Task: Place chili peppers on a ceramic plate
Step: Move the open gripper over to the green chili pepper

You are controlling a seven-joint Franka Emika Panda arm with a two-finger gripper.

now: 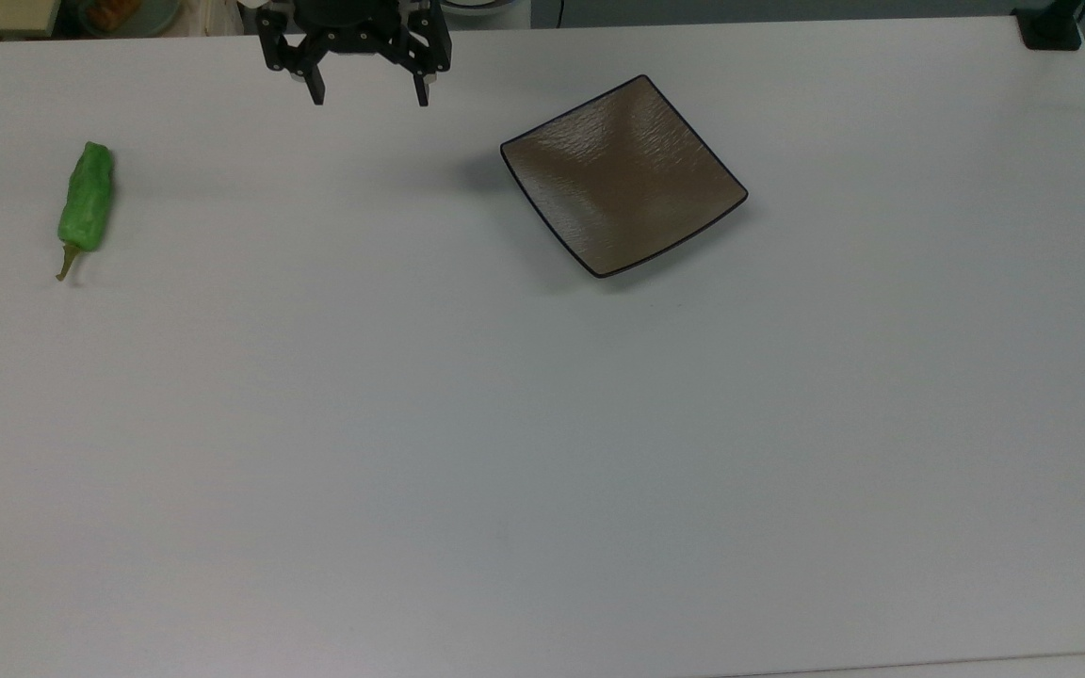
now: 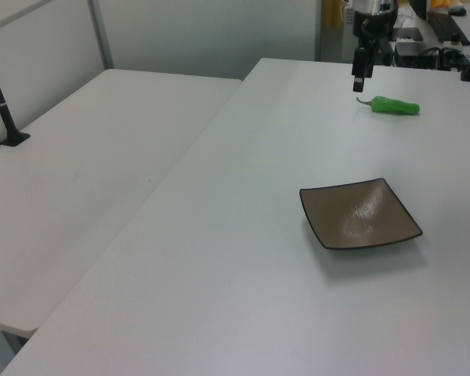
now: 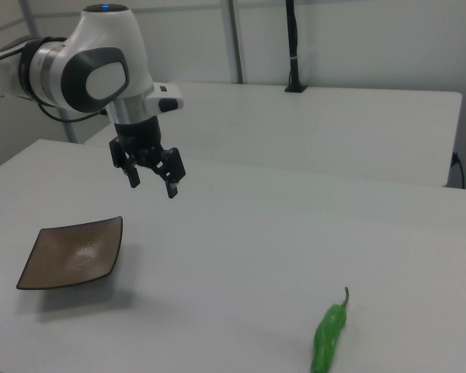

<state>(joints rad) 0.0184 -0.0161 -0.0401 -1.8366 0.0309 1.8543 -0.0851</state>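
The pepper (image 1: 86, 201) lies flat on the white tabletop (image 1: 542, 424) near the top view's left edge, its thin stem toward the bottom of the top view. The square brown plate (image 1: 623, 176) sits well apart from it, toward the top view's right, and holds nothing. The hand (image 1: 370, 97) hangs above the tabletop at the top view's upper edge, between pepper and plate, its fingers spread wide apart and holding nothing. No brand, label or readable writing appears on any of them.
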